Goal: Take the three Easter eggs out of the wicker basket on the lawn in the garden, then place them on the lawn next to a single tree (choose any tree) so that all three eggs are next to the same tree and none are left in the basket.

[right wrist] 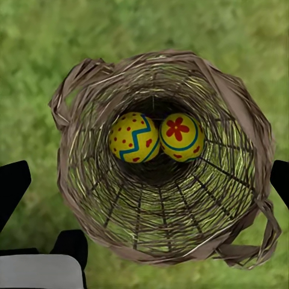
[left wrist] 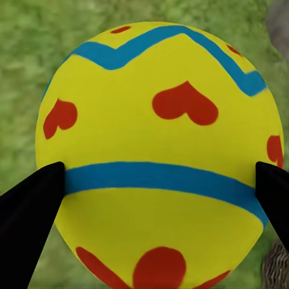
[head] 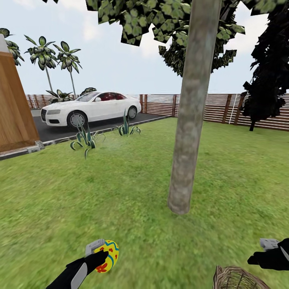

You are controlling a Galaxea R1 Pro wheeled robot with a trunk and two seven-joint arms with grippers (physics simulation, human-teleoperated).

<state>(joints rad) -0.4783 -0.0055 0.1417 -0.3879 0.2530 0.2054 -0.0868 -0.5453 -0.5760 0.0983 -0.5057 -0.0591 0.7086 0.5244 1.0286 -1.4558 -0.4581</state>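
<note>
left arm reaches in from seven o'clock in the head view, black forearm angled up toward one o'clock, left gripper (head: 105, 253) clamped on an easter egg (head: 109, 255), fingertips (left wrist: 36, 198) pressing its sides. right arm enters from three o'clock, right gripper (head: 268, 249) pointing toward nine o'clock, its dark fingers (right wrist: 13, 183) spread wide apart, holding nothing.

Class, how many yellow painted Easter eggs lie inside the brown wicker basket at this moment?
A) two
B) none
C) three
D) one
A: the right wrist view looks down into the brown wicker basket and shows two eggs, a zigzag-and-dots egg and a flower egg, while the left gripper holds the yellow hearts egg.
</note>
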